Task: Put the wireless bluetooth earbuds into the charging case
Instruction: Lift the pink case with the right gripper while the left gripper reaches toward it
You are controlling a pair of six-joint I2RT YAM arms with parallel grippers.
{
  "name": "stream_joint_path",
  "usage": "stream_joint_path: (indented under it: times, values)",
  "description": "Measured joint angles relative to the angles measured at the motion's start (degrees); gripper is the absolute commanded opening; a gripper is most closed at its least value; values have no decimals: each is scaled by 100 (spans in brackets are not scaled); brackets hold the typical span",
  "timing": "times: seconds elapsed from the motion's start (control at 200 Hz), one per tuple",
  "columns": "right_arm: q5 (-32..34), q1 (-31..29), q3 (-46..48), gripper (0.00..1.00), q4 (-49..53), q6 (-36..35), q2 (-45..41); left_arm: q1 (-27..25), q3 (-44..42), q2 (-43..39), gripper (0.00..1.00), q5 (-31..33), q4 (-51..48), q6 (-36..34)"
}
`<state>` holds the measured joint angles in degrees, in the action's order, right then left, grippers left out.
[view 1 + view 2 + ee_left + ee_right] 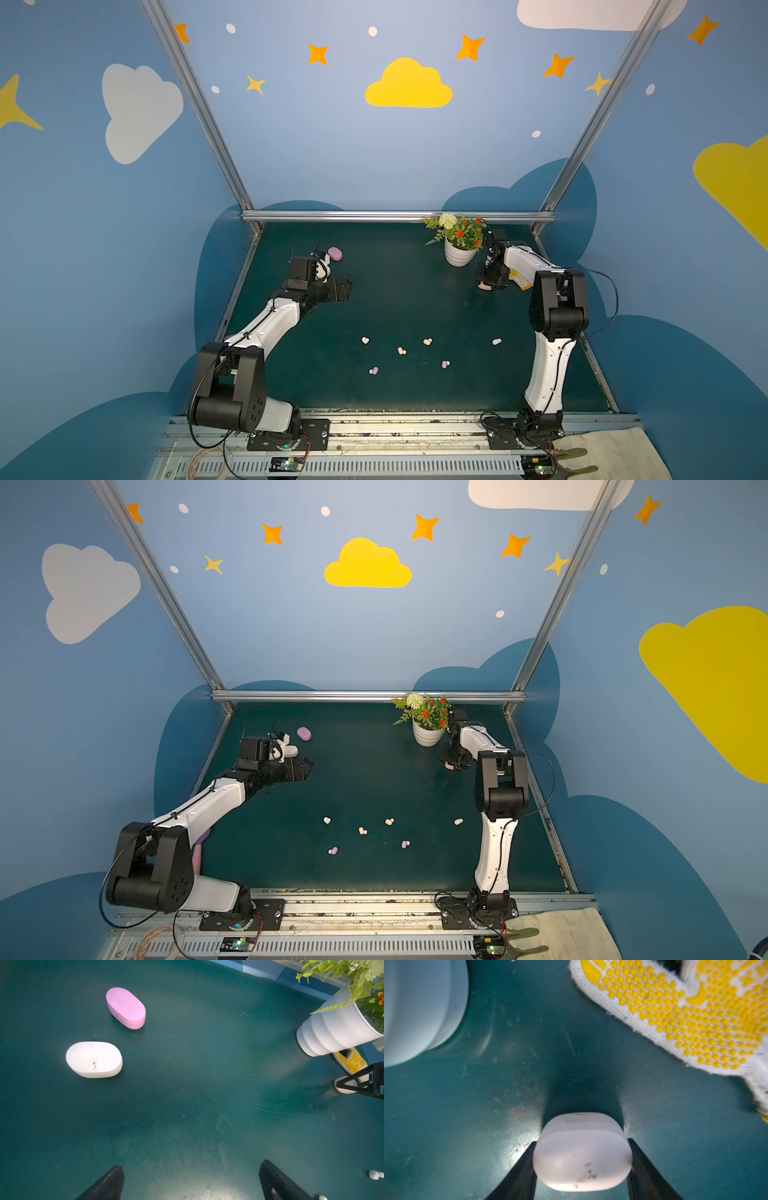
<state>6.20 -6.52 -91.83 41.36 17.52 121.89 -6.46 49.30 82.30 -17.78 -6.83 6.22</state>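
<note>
- The black fingers (525,1172) of the right gripper (582,1144) are pressed against both flanks of a pale pinkish, pebble-shaped plastic charging case (581,1161). The case is gripped across its width, with its lid closed.
- In a top view this gripper is found right of centre, just below the white ribbed flower pot (459,255). A white knitted glove with yellow dots (675,1012) lies near it on the dark green table mat (488,1095).
- The shell is judged smooth and rounded. A centred, moderate squeeze is advised so that the case is not squirted out, and a straight lift so that pot and glove are cleared.
- The left gripper (192,1164) is spread wide and nothing is held in it. A white pebble-shaped case (94,1059) and a lilac-pink pebble-shaped case (125,1007) lie ahead of it, both closed.
- The six tiny bean-shaped glossy plastic earbuds (401,351) are scattered at the lower centre of both top views, well apart from both grippers. None is seated.
- The lid must be opened before a bud is inserted, and matching by colour is advised.
</note>
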Motion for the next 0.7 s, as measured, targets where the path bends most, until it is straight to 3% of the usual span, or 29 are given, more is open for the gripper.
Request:
stream_joint_path:
  times: [0.35, 0.701]
  values:
    - [-369, -201, 942, 49, 22, -20, -1067, -525, 61, -50, 100, -15, -81, -223]
    - [-903, -1447, 1473, 45, 431, 55, -2492, -1676, -269, -321, 100, -448, 494, -903]
